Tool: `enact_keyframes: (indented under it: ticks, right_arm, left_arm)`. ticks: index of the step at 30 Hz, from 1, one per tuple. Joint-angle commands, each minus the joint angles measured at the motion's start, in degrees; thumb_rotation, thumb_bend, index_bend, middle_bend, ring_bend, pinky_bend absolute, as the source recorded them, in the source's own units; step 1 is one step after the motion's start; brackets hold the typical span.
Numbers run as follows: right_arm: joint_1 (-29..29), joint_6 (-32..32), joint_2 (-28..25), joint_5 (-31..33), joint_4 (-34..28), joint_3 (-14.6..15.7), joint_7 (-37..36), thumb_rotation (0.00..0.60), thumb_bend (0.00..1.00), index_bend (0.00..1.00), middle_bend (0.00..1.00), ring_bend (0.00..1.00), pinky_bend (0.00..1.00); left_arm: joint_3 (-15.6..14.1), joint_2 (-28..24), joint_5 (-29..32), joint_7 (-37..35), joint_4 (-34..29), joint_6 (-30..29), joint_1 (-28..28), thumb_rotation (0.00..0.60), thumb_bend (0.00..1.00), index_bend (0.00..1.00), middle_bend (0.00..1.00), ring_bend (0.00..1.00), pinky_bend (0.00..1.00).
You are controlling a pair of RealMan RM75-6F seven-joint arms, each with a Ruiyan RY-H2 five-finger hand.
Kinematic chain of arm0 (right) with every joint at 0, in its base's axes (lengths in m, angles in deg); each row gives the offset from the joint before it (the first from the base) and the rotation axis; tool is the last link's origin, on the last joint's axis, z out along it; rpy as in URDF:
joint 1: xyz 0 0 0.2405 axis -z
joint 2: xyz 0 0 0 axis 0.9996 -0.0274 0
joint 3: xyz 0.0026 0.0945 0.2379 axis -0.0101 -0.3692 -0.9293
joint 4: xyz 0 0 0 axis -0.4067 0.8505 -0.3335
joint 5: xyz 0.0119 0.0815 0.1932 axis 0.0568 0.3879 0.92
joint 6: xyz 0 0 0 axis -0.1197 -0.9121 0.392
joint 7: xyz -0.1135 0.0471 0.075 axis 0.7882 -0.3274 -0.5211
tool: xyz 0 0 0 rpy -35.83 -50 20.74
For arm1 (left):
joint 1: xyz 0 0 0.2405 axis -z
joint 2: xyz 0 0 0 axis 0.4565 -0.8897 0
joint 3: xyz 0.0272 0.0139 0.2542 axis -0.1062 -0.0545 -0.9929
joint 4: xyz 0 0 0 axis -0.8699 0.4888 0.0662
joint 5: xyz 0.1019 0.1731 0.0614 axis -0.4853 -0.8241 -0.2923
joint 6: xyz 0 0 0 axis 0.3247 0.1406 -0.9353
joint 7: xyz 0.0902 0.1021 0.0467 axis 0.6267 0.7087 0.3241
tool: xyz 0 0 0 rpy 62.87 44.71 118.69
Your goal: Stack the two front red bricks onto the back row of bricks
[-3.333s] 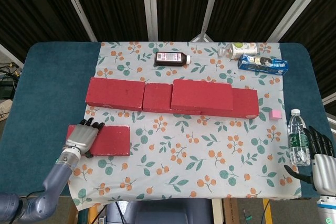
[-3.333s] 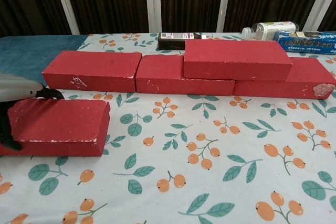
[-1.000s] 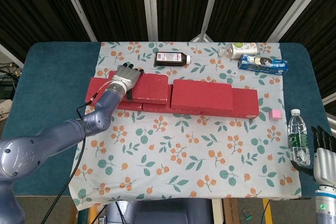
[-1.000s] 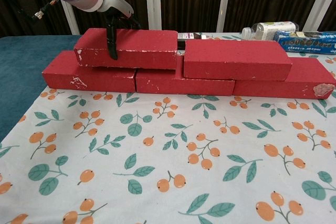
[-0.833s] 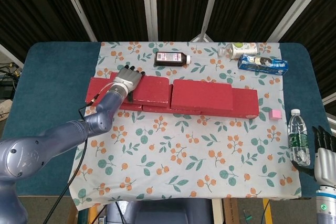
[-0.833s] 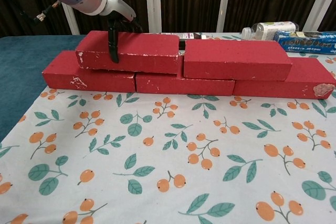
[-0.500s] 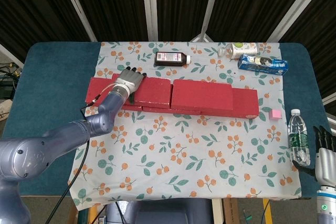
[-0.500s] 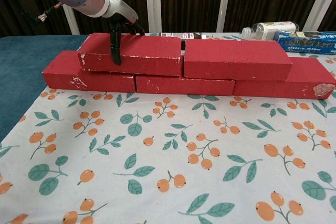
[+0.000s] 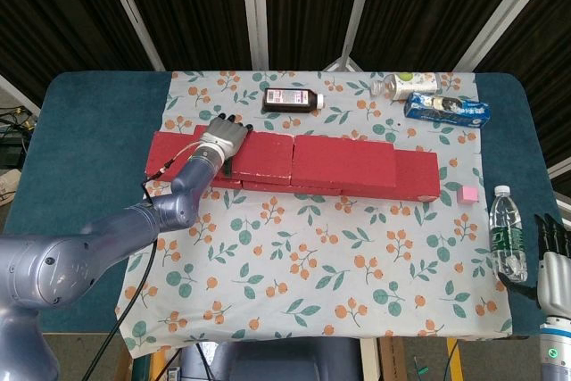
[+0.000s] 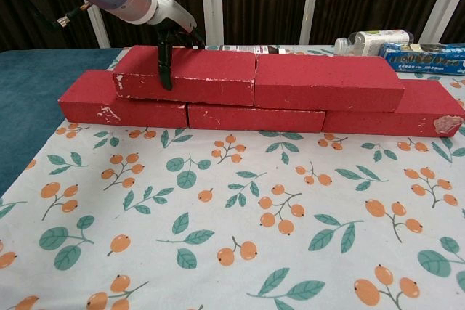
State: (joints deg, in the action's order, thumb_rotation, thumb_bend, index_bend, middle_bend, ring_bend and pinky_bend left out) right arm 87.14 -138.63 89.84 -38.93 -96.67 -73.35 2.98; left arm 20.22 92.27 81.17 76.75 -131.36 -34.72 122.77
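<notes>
Three red bricks form the back row [image 10: 254, 117] on the floral cloth. Two more red bricks lie on top of it. The right upper brick [image 10: 327, 81] [image 9: 343, 161] lies untouched. My left hand [image 9: 223, 138] [image 10: 174, 34] grips the left upper brick [image 10: 192, 74] [image 9: 263, 156] at its left end, thumb down the front face, fingers over the top. This brick's right end meets the right upper brick. My right hand [image 9: 553, 260] hangs at the table's front right edge, fingers apart, holding nothing.
A water bottle [image 9: 507, 234] lies just left of my right hand. A pink cube [image 9: 467, 194] lies right of the brick row. Behind the row lie a brown bottle [image 9: 292, 100], a white bottle [image 9: 410, 86] and a blue packet [image 9: 446, 110].
My left hand carried the front brick from the near left up onto the back row, then slid it right until it closed the gap to the other upper brick. The right hand shifted a little.
</notes>
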Motion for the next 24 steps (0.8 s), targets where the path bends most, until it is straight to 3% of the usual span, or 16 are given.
enact_keyframes:
  ticks: [1,24]
  right_arm:
    - [0.0,0.0,0.0,0.0,0.0,0.0,0.0,0.600,0.02,0.00,0.00,0.00,0.00]
    - [0.1,0.1,-0.2,0.2,0.1,-0.2,-0.4,0.600,0.02,0.00,0.00,0.00,0.00]
  left_arm:
    - [-0.5,0.1,0.2,-0.6,-0.1,-0.1,0.5,0.600,0.02,0.31,0.36,0.00,0.02]
    - [-5.0,2.6,3.1,-3.0,1.9,0.8,3.4,0.600,0.02,0.30,0.36,0.00,0.02]
